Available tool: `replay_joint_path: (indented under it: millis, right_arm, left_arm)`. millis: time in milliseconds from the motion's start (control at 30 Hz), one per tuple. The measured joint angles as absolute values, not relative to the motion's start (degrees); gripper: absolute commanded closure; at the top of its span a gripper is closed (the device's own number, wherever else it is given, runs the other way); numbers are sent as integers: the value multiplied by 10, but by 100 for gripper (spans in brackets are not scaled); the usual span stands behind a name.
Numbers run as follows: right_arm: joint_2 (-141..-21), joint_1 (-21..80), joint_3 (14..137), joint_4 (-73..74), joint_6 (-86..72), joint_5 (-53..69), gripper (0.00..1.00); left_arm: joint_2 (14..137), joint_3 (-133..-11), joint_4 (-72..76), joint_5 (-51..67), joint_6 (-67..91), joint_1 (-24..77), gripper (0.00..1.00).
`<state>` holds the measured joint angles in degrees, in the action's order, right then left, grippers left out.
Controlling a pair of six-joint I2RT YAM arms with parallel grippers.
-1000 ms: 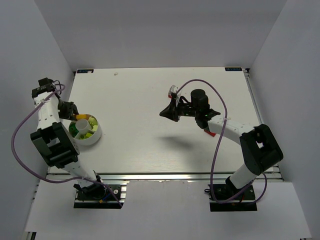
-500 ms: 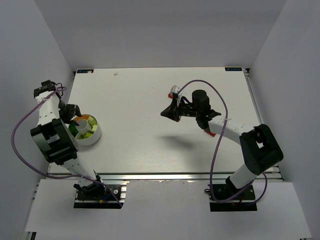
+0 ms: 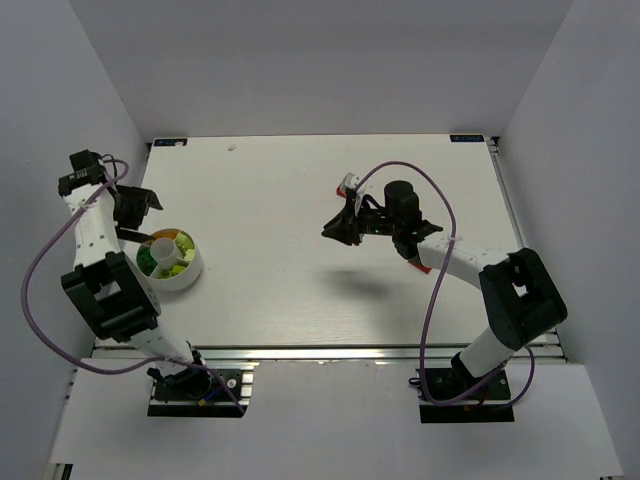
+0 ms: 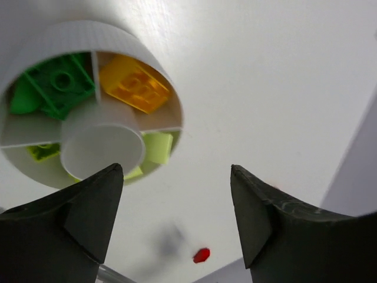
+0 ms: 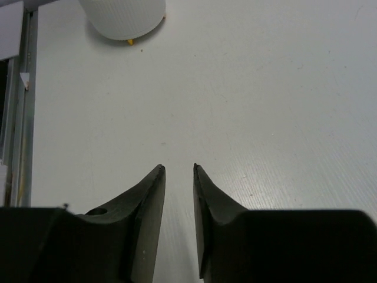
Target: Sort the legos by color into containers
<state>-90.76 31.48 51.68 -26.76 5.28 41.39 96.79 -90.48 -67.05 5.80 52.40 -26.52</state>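
Over white table (image 3: 300,290) between grey walls (image 3: 320,60), left gripper (image 4: 175,171) spread wide near dish (image 4: 141,56), right gripper (image 5: 179,168) narrowly parted, both empty.

White round dish (image 3: 193,270) sits upright at the left side of the counter (image 3: 300,200). Ribbed outer wall, raised centre hub, radial dividers. Dark green bricks (image 4: 59,82) fill one compartment. Orange brick (image 4: 134,84) lies tilted in the next, studs showing. Lime bricks (image 4: 158,147) sit in the adjacent ones.
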Motion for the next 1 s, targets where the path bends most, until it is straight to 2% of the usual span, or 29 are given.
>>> replay_joint_path:
  millis: [67, 100, 233, 267, 300, 333, 367, 400, 433, 500, 533, 567, 600, 667, 700, 800, 1000]
  right_arm:
    - [-907, 314, 519, -255, 57, 415, 37]
    - [-905, 314, 521, -245, 62, 412, 11]
    - [-903, 309, 548, -193, 71, 388, 11]
    - [-903, 304, 565, -166, 75, 369, 11]
    - [-903, 299, 582, -139, 76, 351, 11]
    - [-903, 294, 595, -118, 78, 334, 11]
    - [-903, 288, 613, -87, 82, 310, 15]
    - [-903, 281, 628, -58, 87, 291, 31]
    - [-903, 272, 642, -29, 95, 270, 39]
    - [-903, 256, 660, 27, 110, 230, 55]
    - [-902, 248, 663, 51, 117, 214, 56]
    - [-902, 239, 663, 84, 125, 193, 53]
    - [-902, 233, 663, 115, 133, 176, 42]
    - [-902, 219, 662, 174, 152, 137, 28]
    - [-902, 213, 662, 202, 166, 118, 12]
    - [-902, 200, 659, 272, 210, 77, 11]
    - [-918, 169, 658, 352, 277, 36, 11]
  left_arm:
    - [926, -873, -630, 94, 516, -266, 13]
    - [901, -855, -608, 113, 512, -266, 13]
    - [791, -779, -505, 186, 493, -266, 18]
    - [768, -762, -482, 199, 489, -265, 26]
    - [744, -742, -455, 212, 487, -265, 35]
    - [729, -730, -439, 220, 484, -265, 51]
    - [701, -698, -397, 235, 483, -265, 84]
    - [682, -675, -373, 245, 485, -265, 98]
    - [661, -645, -340, 256, 483, -266, 100]
    - [629, -594, -288, 280, 490, -266, 100]
    - [617, -573, -268, 291, 493, -266, 95]
    - [603, -552, -243, 301, 495, -265, 85]
    - [593, -539, -230, 309, 494, -265, 61]
    - [574, -526, -212, 320, 488, -265, 45]
    - [564, -524, -203, 323, 484, -265, 35]
    - [531, -518, -179, 332, 470, -265, 29]
    - [475, -485, -163, 338, 455, -265, 28]
